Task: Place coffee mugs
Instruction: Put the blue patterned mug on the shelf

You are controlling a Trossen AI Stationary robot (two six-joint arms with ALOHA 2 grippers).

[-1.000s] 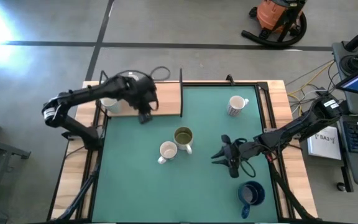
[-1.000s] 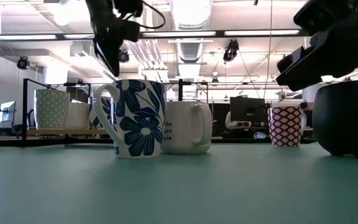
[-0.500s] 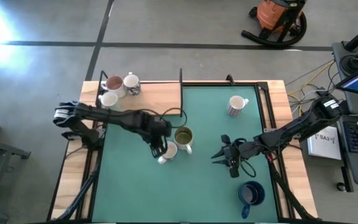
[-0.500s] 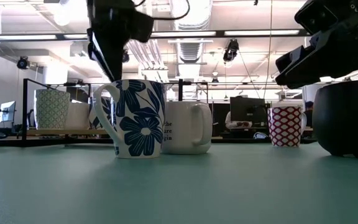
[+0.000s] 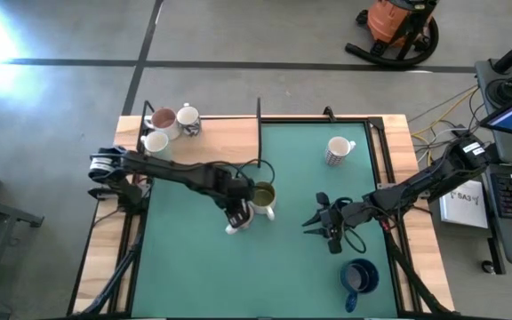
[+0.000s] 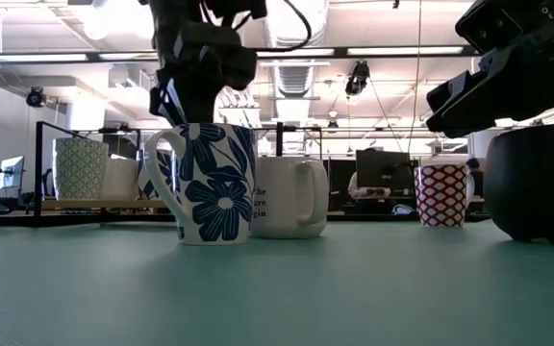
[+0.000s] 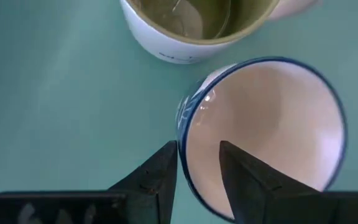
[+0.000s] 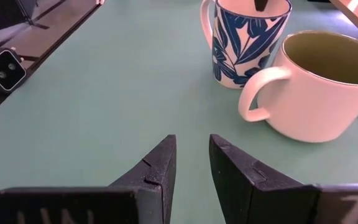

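Note:
My left gripper [image 5: 236, 212] [image 7: 197, 148] is open over the white mug with blue flowers [image 5: 238, 218] [image 6: 214, 183] [image 8: 247, 37]. It points down, one finger inside the mug's rim [image 7: 182, 134] and one outside. Touching that mug's far-right side stands a white mug, olive-green inside [image 5: 262, 196] [image 7: 197, 25] [image 8: 325, 87]. My right gripper [image 5: 312, 220] [image 8: 191, 146] hovers open and empty to the right of both. A red-patterned mug [image 5: 336, 151] [image 6: 442, 194] and a dark blue mug [image 5: 359, 277] [image 6: 541, 183] stand on the mat.
Three mugs [image 5: 169, 127] [image 6: 80, 168] stand on the wooden board [image 5: 229, 142] at the table's far-left corner, behind a black frame. The green mat [image 5: 194, 276] is bare at the near left. Cables and a desk lie beyond the right edge.
My left gripper has swung away from the wooden board at the far left, toward the table's middle and near edge. It has come down over the blue-flowered mug. The three mugs on the board, hidden under the arm before, now show. No mug has moved.

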